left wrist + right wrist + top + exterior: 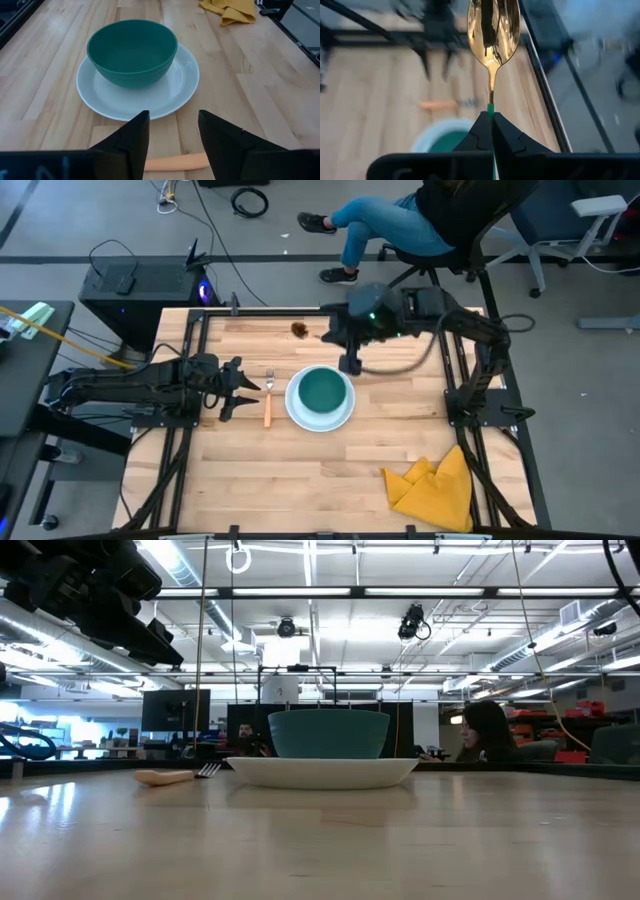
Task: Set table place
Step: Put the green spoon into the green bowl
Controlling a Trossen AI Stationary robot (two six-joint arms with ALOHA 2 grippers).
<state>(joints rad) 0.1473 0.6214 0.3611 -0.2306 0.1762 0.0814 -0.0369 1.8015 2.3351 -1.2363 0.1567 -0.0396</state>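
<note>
The white plate [345,417] lies on the table [300,480] with the teal bowl [322,392] standing in it; both also show in the left wrist view, the bowl [132,50] and the plate [185,82]. The orange-handled fork [268,402] lies flat just left of the plate. My left gripper [238,388] is open and empty, raised over the fork's handle [175,162]. My right gripper [350,364] hovers by the plate's far rim, shut on the gold spoon [493,27]. My right gripper pinches the spoon's thin teal handle [491,107] between its two fingertips. The spoon runs along the fingers and sticks out past their ends, its gold bowl farthest out. It is lifted clear of the table and the plate.
A crumpled yellow cloth [435,485] lies at the table's near right. The small brown thing [300,330] seen near the far edge is the raised spoon's gold bowl. A seated person [400,220] is beyond the far edge. Bare wood lies right of the plate.
</note>
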